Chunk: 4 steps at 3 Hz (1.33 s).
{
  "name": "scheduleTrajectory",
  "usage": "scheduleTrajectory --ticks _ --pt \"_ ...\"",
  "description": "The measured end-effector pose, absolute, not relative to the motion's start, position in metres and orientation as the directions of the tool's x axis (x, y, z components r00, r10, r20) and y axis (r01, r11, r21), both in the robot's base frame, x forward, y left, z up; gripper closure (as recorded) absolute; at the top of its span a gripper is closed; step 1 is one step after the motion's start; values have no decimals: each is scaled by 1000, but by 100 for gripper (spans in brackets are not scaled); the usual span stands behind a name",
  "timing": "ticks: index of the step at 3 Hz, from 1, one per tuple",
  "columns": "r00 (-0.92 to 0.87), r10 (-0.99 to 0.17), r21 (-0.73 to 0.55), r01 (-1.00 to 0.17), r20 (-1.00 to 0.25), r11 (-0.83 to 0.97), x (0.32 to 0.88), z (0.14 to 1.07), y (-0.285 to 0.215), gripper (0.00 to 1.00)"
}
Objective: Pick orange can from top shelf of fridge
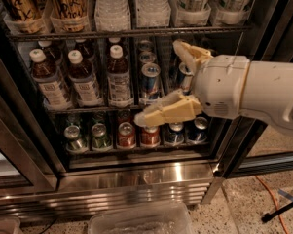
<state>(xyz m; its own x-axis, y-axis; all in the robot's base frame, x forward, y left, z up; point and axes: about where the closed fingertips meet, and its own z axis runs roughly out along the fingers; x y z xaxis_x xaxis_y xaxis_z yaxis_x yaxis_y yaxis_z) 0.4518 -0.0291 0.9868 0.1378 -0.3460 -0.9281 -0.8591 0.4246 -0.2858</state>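
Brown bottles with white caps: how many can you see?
6 bottles on the middle rack: three in front, three behind. More may hide behind. The gripper, jaws open, hovers just right of them.

The cream two-finger gripper [158, 82] sits before the middle wire rack [87, 109], the dark wire top shelf [136, 33] above its jaws and the tall golden-orange can [67, 4] up-left of them.

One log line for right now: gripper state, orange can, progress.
gripper: open, empty, level with middle rack | orange can: on top shelf, up-left of gripper, untouched | grasp: not yet done
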Motion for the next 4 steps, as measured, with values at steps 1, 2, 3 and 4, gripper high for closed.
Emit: scheduleTrajectory --ticks 1,2,3,4 --pt "153 -211 -235 -861 -965 450 445 1000 2 0" --pt "135 -115 -175 -854 -984 490 439 1008 41 0" --pt "57 -66 -84 -821 -996 565 443 1005 73 0" --pt "-45 -57 -3 -754 -997 657 455 993 85 0"
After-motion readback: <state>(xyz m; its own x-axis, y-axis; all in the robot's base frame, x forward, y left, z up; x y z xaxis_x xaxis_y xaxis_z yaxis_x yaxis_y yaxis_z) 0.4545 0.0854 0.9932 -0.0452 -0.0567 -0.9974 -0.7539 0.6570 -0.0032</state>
